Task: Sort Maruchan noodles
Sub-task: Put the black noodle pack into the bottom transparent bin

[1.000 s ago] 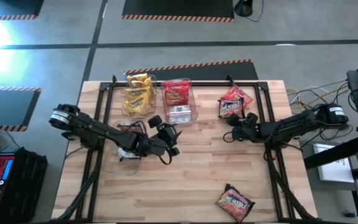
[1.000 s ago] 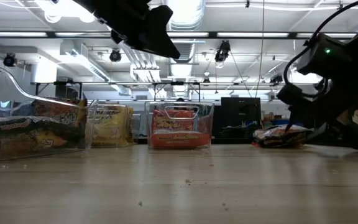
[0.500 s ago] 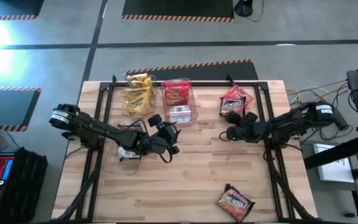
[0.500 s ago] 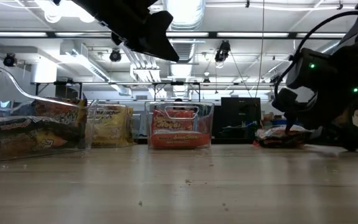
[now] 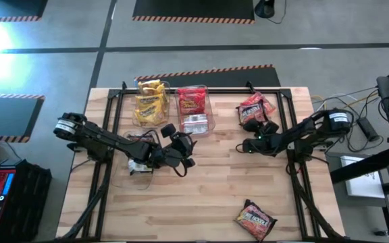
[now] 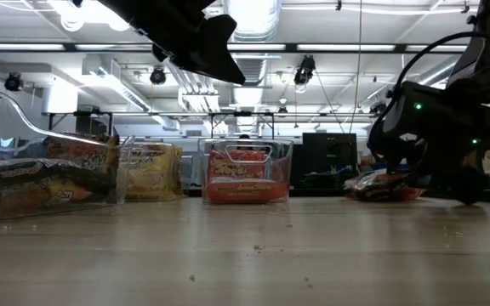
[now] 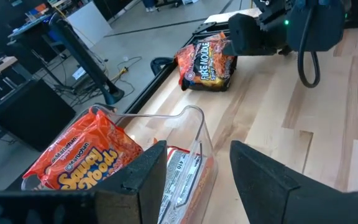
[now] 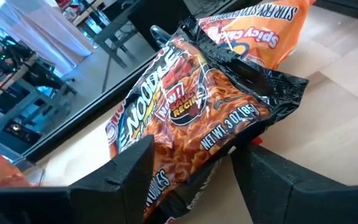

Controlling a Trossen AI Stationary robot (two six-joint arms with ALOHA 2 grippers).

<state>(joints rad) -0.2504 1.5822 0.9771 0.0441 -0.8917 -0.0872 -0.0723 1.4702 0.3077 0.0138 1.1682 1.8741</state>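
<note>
Two Maruchan noodles packets lie piled on the table at the far right: a dark one [image 8: 197, 99] on top of an orange one [image 8: 253, 25]. My right gripper [image 5: 263, 128] is low beside this pile [image 5: 252, 111], open. Its fingers stand on either side of the dark packet's near end, and I cannot tell whether they touch it. My left gripper [image 5: 179, 137] hangs open and holds nothing, above the table near the clear bin of red-orange packets [image 7: 86, 155]. Yellow packets [image 5: 149, 102] fill the bin to that bin's left. Another dark packet [image 5: 255, 219] lies flat by the near edge.
The two clear bins [image 5: 201, 125] stand side by side at the far edge, left of centre. In the low view a third clear bin [image 6: 41, 183] with dark packets stands at the left. A black frame [image 5: 289, 108] runs along the table's sides. Bare wood lies mid-table.
My right gripper has shifted a little toward the table's far edge. Its wrist has swung round to face the packet pile. The piled packets have shifted a little.
</note>
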